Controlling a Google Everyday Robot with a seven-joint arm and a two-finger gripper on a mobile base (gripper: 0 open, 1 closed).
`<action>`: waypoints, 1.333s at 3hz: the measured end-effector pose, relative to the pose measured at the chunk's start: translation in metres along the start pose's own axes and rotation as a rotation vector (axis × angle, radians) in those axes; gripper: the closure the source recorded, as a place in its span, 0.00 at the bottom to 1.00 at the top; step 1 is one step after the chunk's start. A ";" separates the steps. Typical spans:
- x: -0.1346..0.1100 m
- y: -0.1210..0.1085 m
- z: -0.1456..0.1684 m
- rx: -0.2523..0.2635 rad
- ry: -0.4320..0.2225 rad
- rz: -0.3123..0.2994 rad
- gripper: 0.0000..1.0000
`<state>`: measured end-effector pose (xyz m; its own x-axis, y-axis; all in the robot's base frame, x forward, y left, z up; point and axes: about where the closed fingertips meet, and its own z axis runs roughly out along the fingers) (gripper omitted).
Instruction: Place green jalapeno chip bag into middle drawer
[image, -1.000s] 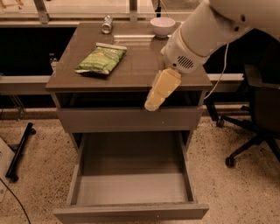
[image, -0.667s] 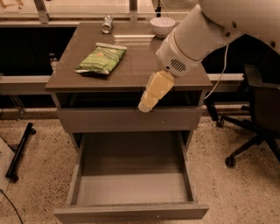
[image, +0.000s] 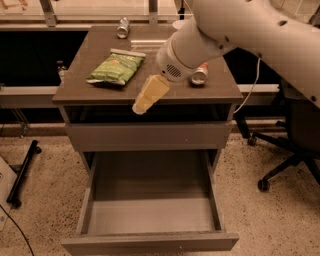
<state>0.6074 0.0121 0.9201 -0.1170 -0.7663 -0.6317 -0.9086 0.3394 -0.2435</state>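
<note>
The green jalapeno chip bag (image: 116, 69) lies flat on the left half of the counter (image: 90, 50), untouched, its long side angled toward the front edge. The hand (image: 142, 102) hangs just to the bag's right, tipped down and to the left over the counter's front lip, and carries nothing; whether it is open or closed cannot be told from here. The main risk is the approach: coming in from the side at this low angle, the hand could shove the light, crinkly bag toward the left edge rather than close on it, or pinch only a corner so that the bag slips free on the lift. Just behind the hand, a can (image: 199, 76) lies half hidden under the arm (image: 240, 30), and a sweep of the wrist might roll it off the counter. Farther out, the middle drawer (image: 150, 212) stands pulled out and bare below the shallower drawer front (image: 150, 135); a release too close to the cabinet could drop the bag onto that front.
</note>
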 end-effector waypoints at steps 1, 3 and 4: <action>-0.018 -0.019 0.037 0.007 -0.042 0.020 0.00; -0.051 -0.044 0.116 -0.047 -0.052 0.039 0.00; -0.063 -0.053 0.146 -0.081 -0.060 0.063 0.00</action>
<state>0.7220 0.1221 0.8653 -0.1533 -0.7101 -0.6872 -0.9297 0.3392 -0.1432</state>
